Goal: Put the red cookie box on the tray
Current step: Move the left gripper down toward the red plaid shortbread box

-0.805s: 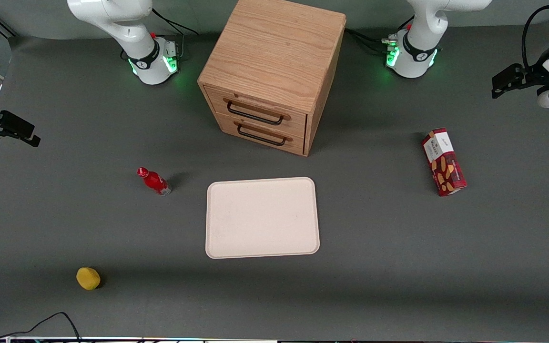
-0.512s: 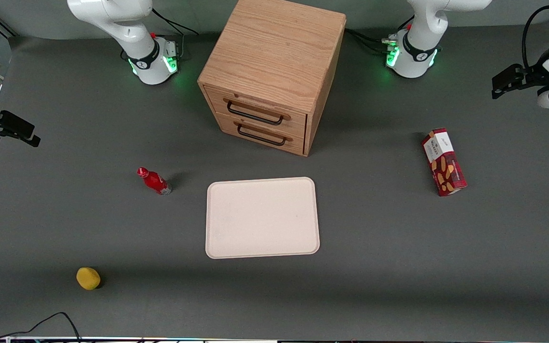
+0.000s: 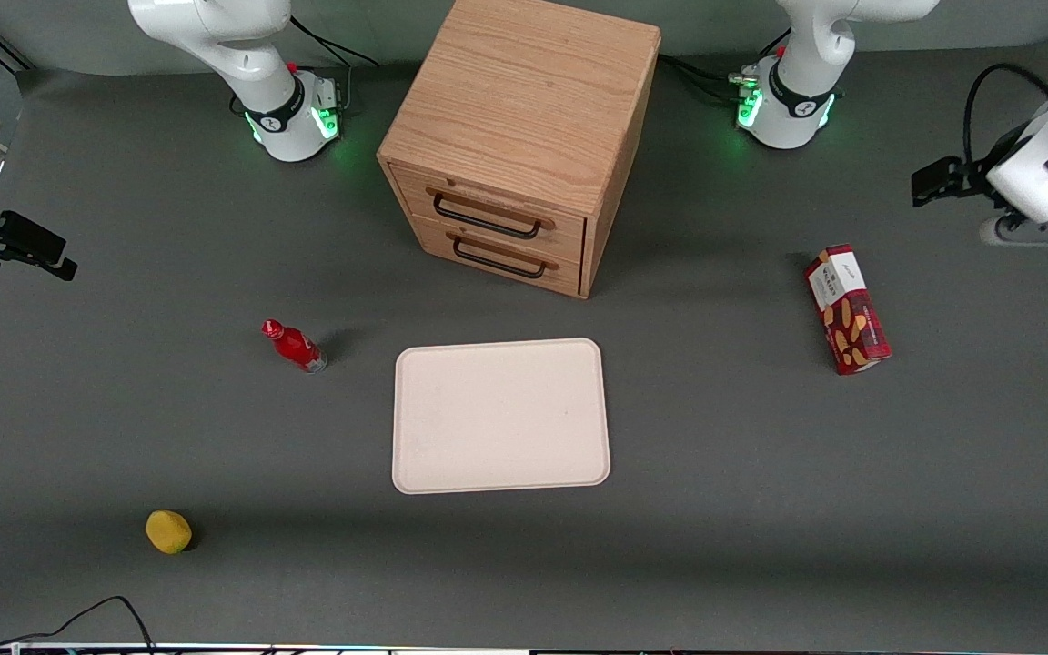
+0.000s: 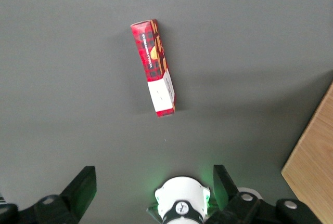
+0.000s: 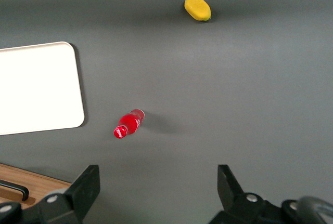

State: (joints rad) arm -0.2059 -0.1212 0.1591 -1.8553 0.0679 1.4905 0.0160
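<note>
Red cookie box (image 3: 847, 309) lies flat on the dark grey counter (image 3: 760, 509) toward the working arm's end, well apart from the tray (image 3: 501, 416), which sits in front of the wooden drawer cabinet (image 3: 524, 136) and carries nothing. The box's long axis runs roughly toward and away from the front camera, a little skewed, with the white end panel at the end farther from that camera and the cookie pictures nearer it. The hand (image 4: 153, 187) hangs high over the counter, farther from the front camera than the box and out toward the edge of the working arm's end; in the left wrist view its two dark fingers (image 4: 83, 187) stand wide apart with nothing between them, and the box (image 4: 154, 68) shows whole with a clear gap to them. Nothing touches the box. By my reading, the task is at its very start: the reach toward the box, with grasp, carry and set-down all left to do. The next move would call for bringing the hand over the middle of the box, turning the wrist so the fingers straddle the narrow width and not the length, then lowering until they bracket both long sides before closing. The box is slim and light-looking, so an off-centre grip could let it swing or tip. A small red bottle (image 3: 295, 347) and a yellow lemon-like object (image 3: 168, 531) lie toward the parked arm's end, clear of any likely path to the tray.
</note>
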